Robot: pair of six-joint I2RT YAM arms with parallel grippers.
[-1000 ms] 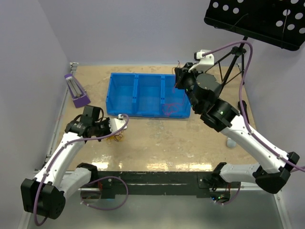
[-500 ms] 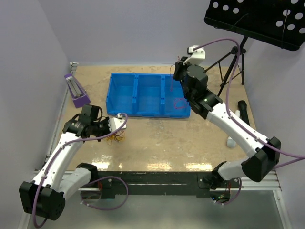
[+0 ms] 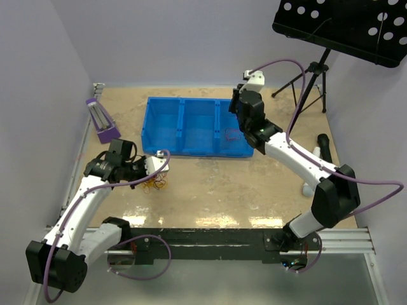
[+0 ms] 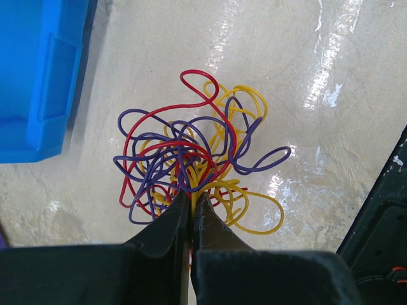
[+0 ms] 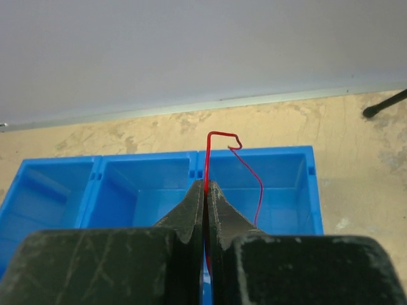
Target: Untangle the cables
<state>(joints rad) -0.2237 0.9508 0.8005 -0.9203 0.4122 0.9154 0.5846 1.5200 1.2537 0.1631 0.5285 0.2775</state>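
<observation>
The cables [image 4: 197, 159] are a clump of red, yellow and purple wire loops hanging from my left gripper over the table in front of the blue bin [image 3: 191, 151]. My left gripper [image 4: 192, 194] is shut on the clump's near side, with a yellow strand pinched between its jaws. From above, this gripper [image 3: 151, 168] sits just over the clump [image 3: 154, 185]. My right gripper [image 5: 206, 184] is shut on a single red cable [image 5: 219, 134], which sticks up past the tips and bends down over the bin's right compartment [image 5: 280, 190]. In the top view the right gripper [image 3: 236, 107] hovers over that compartment and the red cable [image 3: 232, 135] hangs inside it.
The blue bin [image 4: 38, 76] has three compartments and stands mid-table. A purple object [image 3: 102, 121] lies at the left edge. At the back right is a black music stand [image 3: 343, 25] on a tripod [image 3: 310, 82]. A black item [image 3: 324, 141] and a small white one [image 3: 308, 189] lie at the right.
My right arm has come down, and the red cable it holds now hangs lower in the bin's right compartment. The left gripper and clump have hardly moved.
</observation>
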